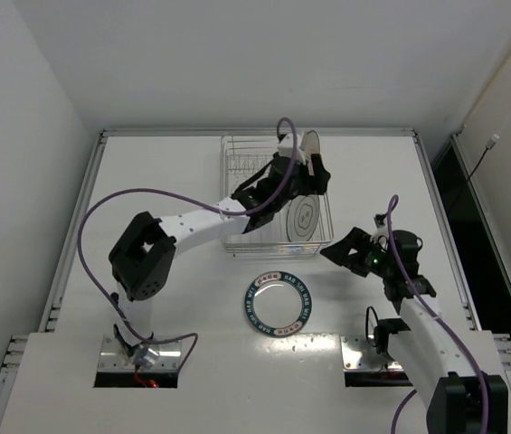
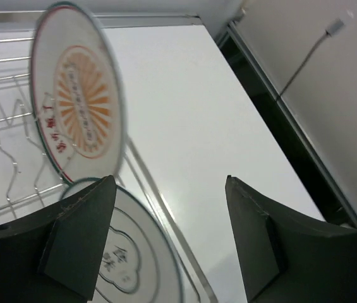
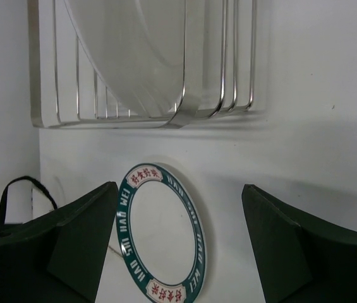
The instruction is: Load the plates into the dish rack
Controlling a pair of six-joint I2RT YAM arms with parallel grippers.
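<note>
Item 1, nearest me: the teal-rimmed plate (image 1: 279, 301), (image 3: 160, 237). It is lying flat on the table (image 1: 146, 172), just in front of the dish rack (image 1: 235, 163) and apart from it. It is showing a plain white centre and a dark teal rim with orange-red panels of characters. I am counting this as the one plate left to load.

Item 2: the right gripper (image 1: 350, 251), (image 3: 179, 187). It is hovering beside that plate with its fingers spread wide, carrying nothing and looking at the plate and the rack's near wall.

Item 3: the whitish plate (image 1: 302, 217), (image 2: 127, 252). It is sitting in the near right part of the rack, leaning low (I cannot tell whether a prong is holding it). It is showing a thin dark edge line and a faint grey mark at its centre.

Item 4: the striped plate (image 1: 310, 145), (image 2: 77, 101). It is standing nearly upright at the rack's far right end, showing orange rays around a central disc.

Item 5: the left gripper (image 1: 305, 176), (image 2: 170, 180). It is hanging over the rack's right side between the two loaded plates, with its fingers parted and empty.

Tally: I am judging two of three loaded.
</note>
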